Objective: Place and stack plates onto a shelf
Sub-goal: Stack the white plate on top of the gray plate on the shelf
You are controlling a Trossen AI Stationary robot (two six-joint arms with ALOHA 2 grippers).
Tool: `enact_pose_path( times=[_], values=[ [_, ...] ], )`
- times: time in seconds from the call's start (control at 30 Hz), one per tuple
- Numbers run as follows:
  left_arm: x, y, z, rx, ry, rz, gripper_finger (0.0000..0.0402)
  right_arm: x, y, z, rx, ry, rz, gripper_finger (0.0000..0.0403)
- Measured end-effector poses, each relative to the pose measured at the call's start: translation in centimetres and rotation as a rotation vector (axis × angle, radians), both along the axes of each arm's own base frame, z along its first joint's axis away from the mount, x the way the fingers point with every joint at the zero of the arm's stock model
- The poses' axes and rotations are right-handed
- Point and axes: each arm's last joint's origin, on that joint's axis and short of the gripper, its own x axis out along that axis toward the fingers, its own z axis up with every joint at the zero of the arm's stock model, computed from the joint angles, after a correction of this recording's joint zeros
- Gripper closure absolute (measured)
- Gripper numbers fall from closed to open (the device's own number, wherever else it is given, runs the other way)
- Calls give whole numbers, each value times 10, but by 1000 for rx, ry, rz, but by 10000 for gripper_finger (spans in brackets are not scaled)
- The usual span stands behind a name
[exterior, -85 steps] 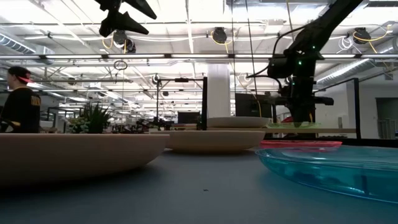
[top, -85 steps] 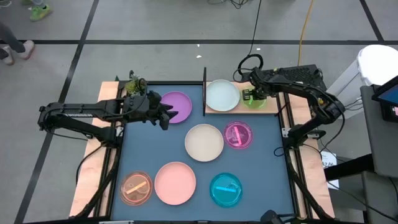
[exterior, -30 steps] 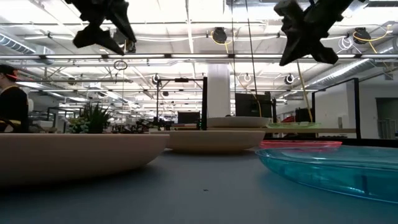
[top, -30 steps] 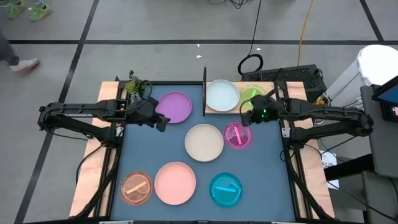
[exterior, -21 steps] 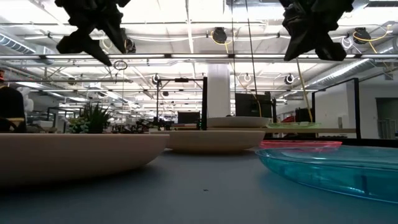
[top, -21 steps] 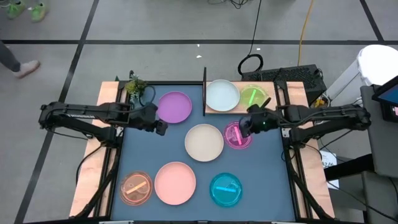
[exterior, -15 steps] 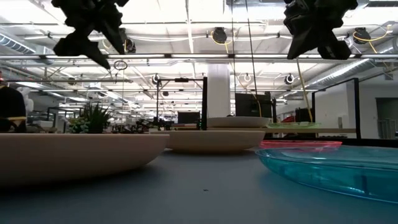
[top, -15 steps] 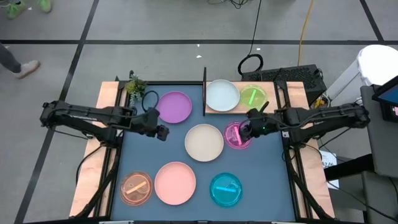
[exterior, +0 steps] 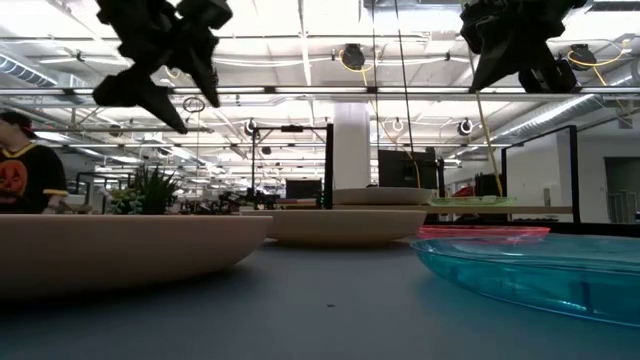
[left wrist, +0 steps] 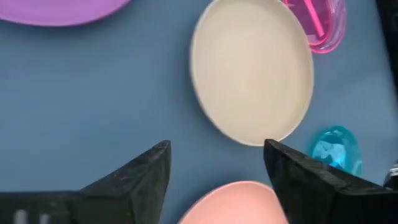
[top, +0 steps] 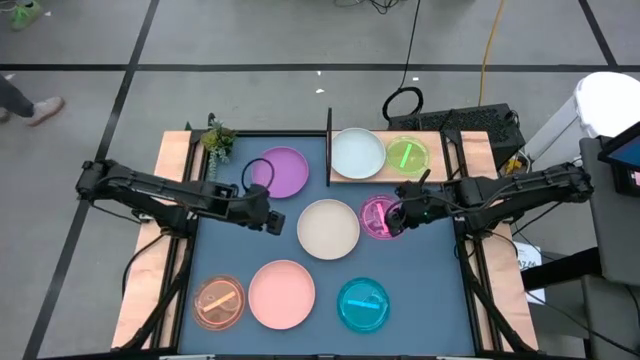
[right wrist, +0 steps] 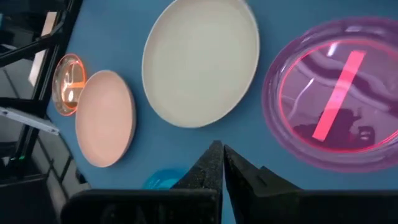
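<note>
the left gripper (top: pixel 279 222) is reaching closer to the round cream plastic plate (top: pixel 328 227), fingers spread; the right gripper (top: pixel 393 216), pressed together, is hovering over the translucent magenta dish (top: pixel 377 216).

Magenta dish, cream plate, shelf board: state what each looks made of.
Magenta dish: likely translucent plastic, glossy; the mat shows through it and its rim catches glints.
Cream plate: seemingly opaque plastic with a matte, even surface and no reflections.
Shelf: light wood by its pale tan colour, though grain is too fine to confirm; its black upright panel is of unclear material.
</note>
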Motion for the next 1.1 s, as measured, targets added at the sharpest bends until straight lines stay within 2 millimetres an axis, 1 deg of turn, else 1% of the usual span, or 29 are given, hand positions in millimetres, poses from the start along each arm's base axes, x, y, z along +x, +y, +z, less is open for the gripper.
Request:
enact_pose_path(
  times=[0.07, 0.13, 0.2, 0.27, 0.4, 0.47, 0.63, 0.7, 0.83, 0.93, 1.03, 1.1],
  values=[
    [6, -1, -5, -8, -3, 8, 113, 0, 1, 1, 33, -5, 14, 403],
    [9, -1, -10, -17, 24, 15, 92, 0, 4, 1, 63, -5, 18, 403],
    [13, -2, -14, -59, 29, 13, 79, 0, 6, 1, 78, -7, 18, 403],
    [17, -2, -19, -80, 49, 23, 75, 1, 8, 2, 80, -20, 28, 403],
    [27, -1, -30, -106, 47, 69, 79, 0, 9, 2, 77, -15, 83, 403],
    [36, -2, -34, -119, 16, 83, 84, 0, 10, 1, 75, -8, 116, 403],
    [51, -4, -52, -126, 21, 96, 99, -1, 11, 2, 64, -9, 168, 403],
    [52, -4, -60, -130, 57, 112, 103, -2, 11, 3, 61, -18, 174, 403],
    [54, -2, -69, -136, 94, 153, 105, -4, 11, 3, 28, -16, 211, 403],
    [55, 0, -73, -188, 104, 250, 105, -8, 10, 3, 17, 7, 223, 403],
    [57, 0, -72, -210, 81, 274, 105, -13, 9, 4, 25, 20, 210, 403],
    [55, 0, -73, -206, 98, 285, 105, -14, 9, 6, 23, 2, 210, 403]
  ],
)
